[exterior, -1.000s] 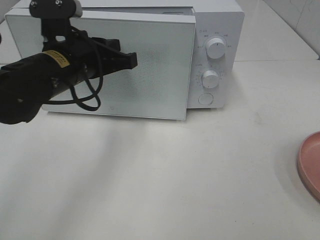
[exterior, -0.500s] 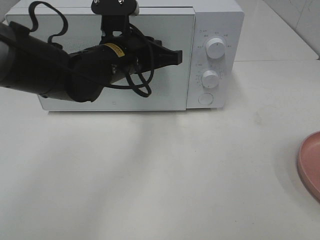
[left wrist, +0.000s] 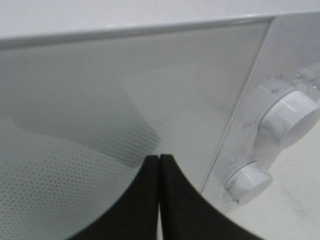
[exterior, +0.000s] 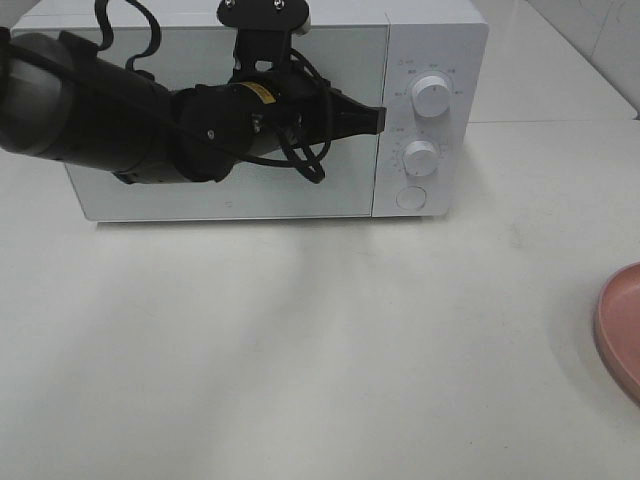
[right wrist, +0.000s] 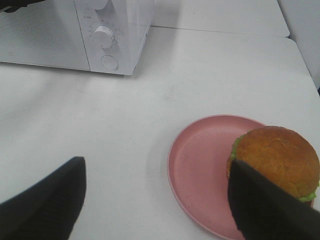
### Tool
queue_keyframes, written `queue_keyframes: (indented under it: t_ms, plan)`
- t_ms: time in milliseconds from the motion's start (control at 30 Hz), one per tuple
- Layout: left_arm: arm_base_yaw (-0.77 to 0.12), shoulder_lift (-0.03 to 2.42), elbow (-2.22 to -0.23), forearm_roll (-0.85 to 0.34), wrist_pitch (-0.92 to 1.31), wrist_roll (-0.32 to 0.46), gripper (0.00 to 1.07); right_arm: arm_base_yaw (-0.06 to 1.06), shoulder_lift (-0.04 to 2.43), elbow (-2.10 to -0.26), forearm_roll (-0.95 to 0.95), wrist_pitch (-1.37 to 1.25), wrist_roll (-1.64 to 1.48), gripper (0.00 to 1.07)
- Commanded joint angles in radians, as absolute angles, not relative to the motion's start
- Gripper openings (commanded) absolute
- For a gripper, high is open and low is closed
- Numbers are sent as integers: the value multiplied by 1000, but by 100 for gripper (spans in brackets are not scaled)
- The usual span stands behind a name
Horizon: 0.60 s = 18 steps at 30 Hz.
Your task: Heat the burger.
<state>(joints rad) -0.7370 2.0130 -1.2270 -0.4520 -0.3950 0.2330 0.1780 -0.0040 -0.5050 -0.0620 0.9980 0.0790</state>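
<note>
The burger (right wrist: 275, 155), a golden-brown bun with a green lettuce frill, sits on a round pink plate (right wrist: 200, 175) in the right wrist view. My right gripper (right wrist: 157, 165) is open above the table, apart from the plate, with one finger on each side of that view. The white microwave (exterior: 430, 40) stands at the back with its door (exterior: 200, 190) shut. My left gripper (exterior: 378, 120) is shut and empty, its tips against the door's right edge. The left wrist view shows the closed fingertips (left wrist: 159, 159) on the door glass. The burger is out of the exterior view.
Two white knobs (exterior: 431, 95) (exterior: 420, 158) and a round button (exterior: 410, 198) sit on the microwave's right panel. Only the edge of the pink plate (exterior: 620, 330) shows at the right of the exterior view. The white table (exterior: 300, 350) stretches in front of the microwave.
The microwave door has swung from part open to shut. My left arm moved right and back with it, its closed tips now at the door's right edge.
</note>
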Motion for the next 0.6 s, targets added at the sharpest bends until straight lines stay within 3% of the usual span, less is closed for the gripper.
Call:
queue_keyframes:
  t_ms: [33,167,200,233,267,300,333,367,400,433,467,600]
  plan:
    - [-729,1982,-1236,-495,-356,251,0,175,-31,-502,-61,997,68,76]
    - [-756,1929,-1200,-495,-218,295,1,175,-31,-502,-61,997,68,76]
    - [-758,1905,-1190,-495,-128,305,12,175,-31,-502,-61,997,68,76]
    - [-758,1905,-1190,-495,-128,305,12,175,-31,-502,-61,997,68,76]
    - [-758,1884,-1189,-495,-8,307,32,175,-31,-502,-61,997,68,76]
    - [-757,1874,-1189,-495,43,307,43,175,-31,-502,-61,997,68,76]
    - [-757,1874,-1189,-495,43,307,43,175,-31,-502,-61,997,68,76]
    - [-755,1858,-1189,-488,147,308,76,175,-31,-502,-61,997,68,76]
    - [-754,1852,-1189,-487,193,308,90,175,-31,-502,-61,997,68,76]
    - [-754,1852,-1189,-487,193,308,90,175,-31,-502,-61,997,68,76]
    - [-754,1840,-1189,-484,259,308,102,175,-31,-502,-61,997,68,76]
    - [-754,1834,-1189,-483,347,308,100,175,-31,-502,-61,997,68,76]
